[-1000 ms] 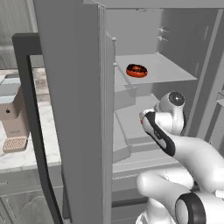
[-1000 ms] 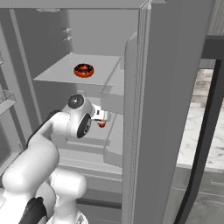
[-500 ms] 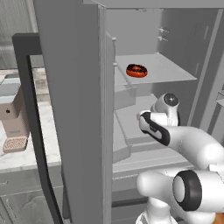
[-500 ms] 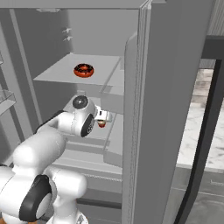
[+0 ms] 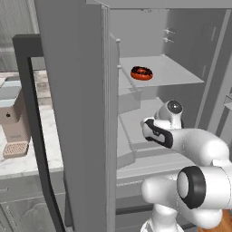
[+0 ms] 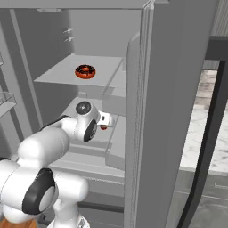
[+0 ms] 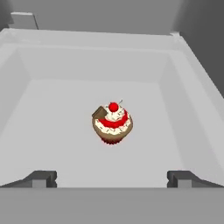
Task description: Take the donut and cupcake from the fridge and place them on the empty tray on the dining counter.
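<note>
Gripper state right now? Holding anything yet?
Gripper: open, holding nothing. Its fingertips stand wide apart, short of the cupcake that sits alone in the fridge bin.

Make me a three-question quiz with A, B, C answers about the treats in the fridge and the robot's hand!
1. Where is the donut?
A. on the fridge shelf above the arm
B. in the bin with the cupcake
C. in the fingers

2. What colour is the cherry on the cupcake?
A. green
B. red
C. blue

3. What state is the gripper in?
A. shut on the cupcake
B. shut on nothing
C. open, apart from the cupcake

Answers:
1 A, it lies on the upper shelf.
2 B, the hand view shows a red cherry.
3 C, the fingers stand wide and short of the cupcake.
</note>
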